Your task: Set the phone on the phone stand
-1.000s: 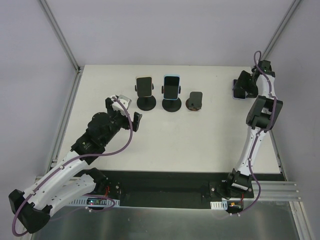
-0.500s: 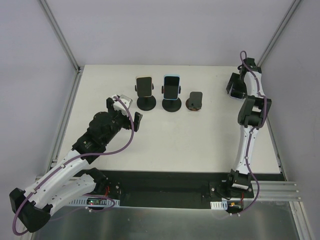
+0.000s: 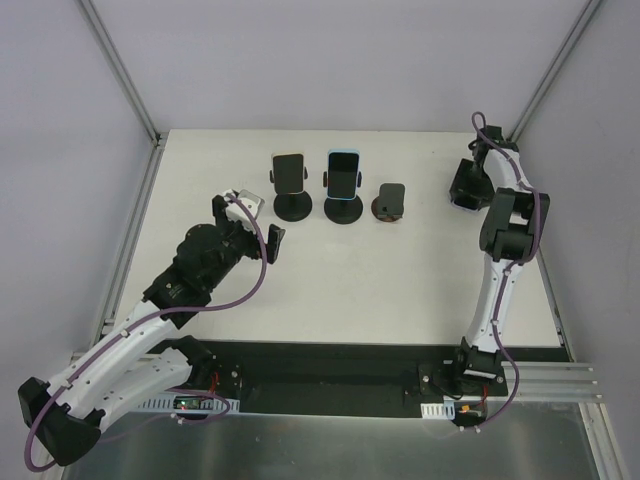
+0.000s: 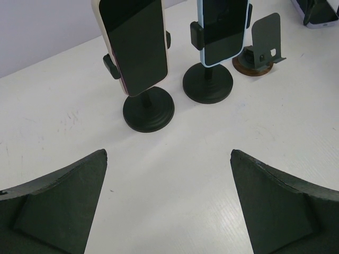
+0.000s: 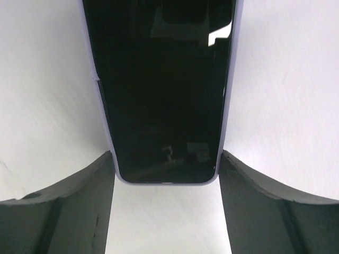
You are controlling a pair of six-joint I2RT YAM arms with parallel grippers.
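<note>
A phone in a lavender case (image 5: pixel 164 84) sits between the fingers of my right gripper (image 5: pixel 165 182), which is shut on its lower sides. In the top view this gripper (image 3: pixel 465 186) is above the table's back right, to the right of the stands. The empty phone stand (image 3: pixel 388 202), a small dark plate on a round brown base, stands at the right end of the row; it also shows in the left wrist view (image 4: pixel 260 50). My left gripper (image 4: pixel 168 201) is open and empty, well above the table in front of the stands, left of centre in the top view (image 3: pixel 248 228).
Two black round-based stands hold phones: a cream-cased one (image 3: pixel 289 172) and a blue-cased one (image 3: pixel 343 172), left of the empty stand. The white table (image 3: pixel 400 270) ends at a metal frame rail on the left and right.
My right gripper has swung left from the back right corner and come slightly nearer, closing on the phone. The left arm has barely moved.
</note>
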